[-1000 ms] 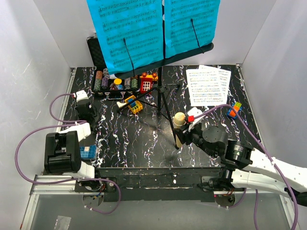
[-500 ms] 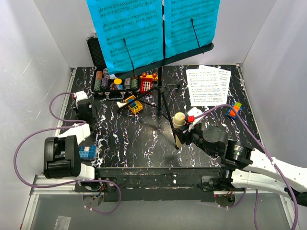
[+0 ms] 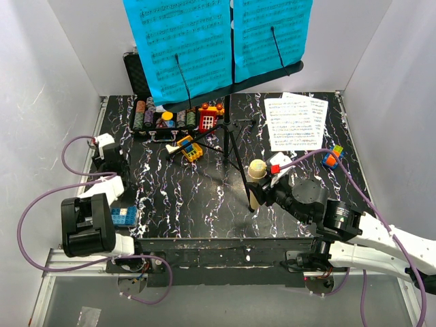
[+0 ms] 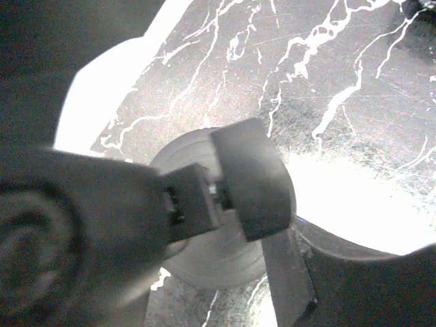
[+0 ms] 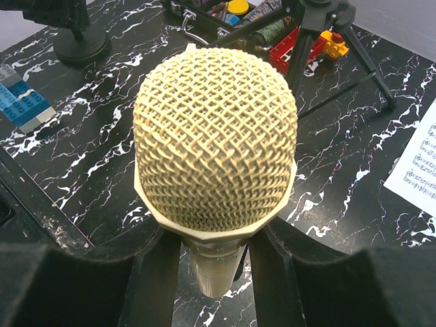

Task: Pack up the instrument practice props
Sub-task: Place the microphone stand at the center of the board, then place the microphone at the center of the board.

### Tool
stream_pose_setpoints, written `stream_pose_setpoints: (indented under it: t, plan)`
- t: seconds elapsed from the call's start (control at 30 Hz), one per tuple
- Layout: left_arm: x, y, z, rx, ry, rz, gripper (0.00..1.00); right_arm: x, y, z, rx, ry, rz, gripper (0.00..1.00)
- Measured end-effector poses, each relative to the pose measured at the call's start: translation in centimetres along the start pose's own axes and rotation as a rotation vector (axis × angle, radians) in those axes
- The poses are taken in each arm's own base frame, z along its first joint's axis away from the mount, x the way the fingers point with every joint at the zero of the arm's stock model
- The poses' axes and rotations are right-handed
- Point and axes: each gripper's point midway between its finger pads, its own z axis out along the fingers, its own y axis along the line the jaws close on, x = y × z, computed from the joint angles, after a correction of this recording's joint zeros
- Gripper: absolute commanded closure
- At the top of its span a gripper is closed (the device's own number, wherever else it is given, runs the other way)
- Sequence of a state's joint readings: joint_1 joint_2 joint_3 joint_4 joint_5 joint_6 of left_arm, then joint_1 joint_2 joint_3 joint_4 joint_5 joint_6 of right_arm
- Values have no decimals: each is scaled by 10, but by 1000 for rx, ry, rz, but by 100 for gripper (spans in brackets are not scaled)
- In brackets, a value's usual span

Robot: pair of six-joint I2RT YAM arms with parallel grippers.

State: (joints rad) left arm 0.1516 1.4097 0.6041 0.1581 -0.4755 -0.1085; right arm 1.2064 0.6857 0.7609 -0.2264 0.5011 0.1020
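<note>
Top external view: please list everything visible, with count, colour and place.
music stand: one, black, back centre, upright
sheet-music pages: two, blue, on the stand's desk
printed sheets: two, white, flat, back right
microphone: one, cream, in right tool
mic stand: one, black, left side
chip case: one, black, back left
toy blocks: several, mixed colours, mostly beside chip case
cube: one, multicoloured, right
left tool: one, black, over mic stand
right tool: one, black, shut on microphone

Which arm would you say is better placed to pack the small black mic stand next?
Left, I think: the left gripper is right over the mic stand, while the right gripper is further off and shut on the cream microphone.
</note>
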Motion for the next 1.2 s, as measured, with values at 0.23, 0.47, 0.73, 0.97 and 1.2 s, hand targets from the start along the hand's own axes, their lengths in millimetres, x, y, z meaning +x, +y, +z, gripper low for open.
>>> stream_pose_setpoints:
  t: [0.23,0.47,0.73,0.97,1.2]
  plan:
    - [-4,2,-26,43,31,-56,23,-1,0,-1,-1,-2,1,99]
    - [-31,1,-69,130,22,-175,20,1,5,-1,-28,3,7,99]
    - [-28,-27,-132,322,73,-301,15,24,31,16,-117,99,22,99]
    - [-7,-60,-194,536,154,-272,7,34,52,26,-186,184,34,99]
    - [-11,-94,-252,847,220,-350,7,30,90,48,-312,293,118,99]
